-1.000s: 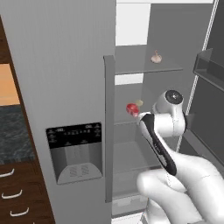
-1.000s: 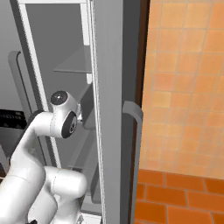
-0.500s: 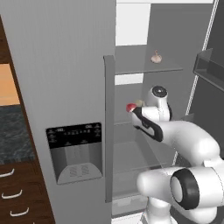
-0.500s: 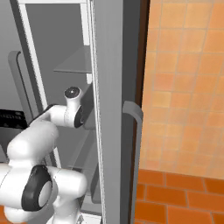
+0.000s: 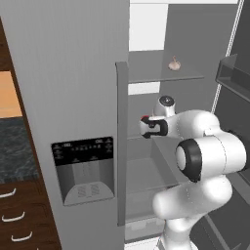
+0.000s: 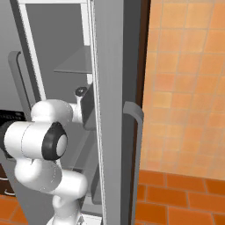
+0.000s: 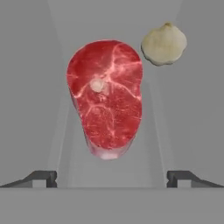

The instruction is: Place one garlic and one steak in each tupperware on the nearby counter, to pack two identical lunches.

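Your gripper (image 7: 112, 177) stood wide open inside the fridge (image 5: 73, 73), holding nothing. A red steak (image 7: 106, 97) lay on the grey shelf (image 7: 35, 109) ahead of the fingertips (image 7: 43, 176), apart from them. One garlic (image 7: 164, 43) sat just beside the steak; another (image 5: 174, 64) rested on the upper shelf (image 5: 146, 73).

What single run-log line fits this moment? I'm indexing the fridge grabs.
stage: reaching into fridge | hand: open, empty | target: steak, centred ahead | garlic beside it
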Controlling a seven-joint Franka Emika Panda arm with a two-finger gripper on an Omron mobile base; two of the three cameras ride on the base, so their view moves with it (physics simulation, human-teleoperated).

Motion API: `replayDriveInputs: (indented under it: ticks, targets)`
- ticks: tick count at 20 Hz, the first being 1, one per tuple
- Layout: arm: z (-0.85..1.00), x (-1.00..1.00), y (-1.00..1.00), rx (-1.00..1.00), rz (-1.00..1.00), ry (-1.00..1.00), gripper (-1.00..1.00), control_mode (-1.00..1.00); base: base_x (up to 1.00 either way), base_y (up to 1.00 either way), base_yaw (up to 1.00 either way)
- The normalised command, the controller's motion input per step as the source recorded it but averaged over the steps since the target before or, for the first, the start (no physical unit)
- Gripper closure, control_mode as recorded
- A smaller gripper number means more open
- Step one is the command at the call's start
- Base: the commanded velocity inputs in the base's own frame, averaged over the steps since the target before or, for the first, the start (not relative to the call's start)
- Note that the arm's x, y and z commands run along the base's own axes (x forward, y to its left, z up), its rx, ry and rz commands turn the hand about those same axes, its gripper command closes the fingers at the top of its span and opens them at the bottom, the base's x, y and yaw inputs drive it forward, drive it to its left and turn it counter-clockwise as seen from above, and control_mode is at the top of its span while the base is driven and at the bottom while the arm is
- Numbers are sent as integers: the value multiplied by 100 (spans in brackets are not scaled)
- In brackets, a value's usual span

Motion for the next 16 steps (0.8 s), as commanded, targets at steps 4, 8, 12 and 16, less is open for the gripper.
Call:
replayDriveInputs:
  ticks: [4,8,12,16]
  targets:
    - [-31,75,0,0,0,3,-100,-100,0,0,0]
    - [-27,64,0,0,0,3,-100,-100,0,0,0]
    - [-62,16,0,0,-1,8,-100,-100,0,0,0]
    - [-96,-41,0,0,-5,4,-100,-100,0,0,0]
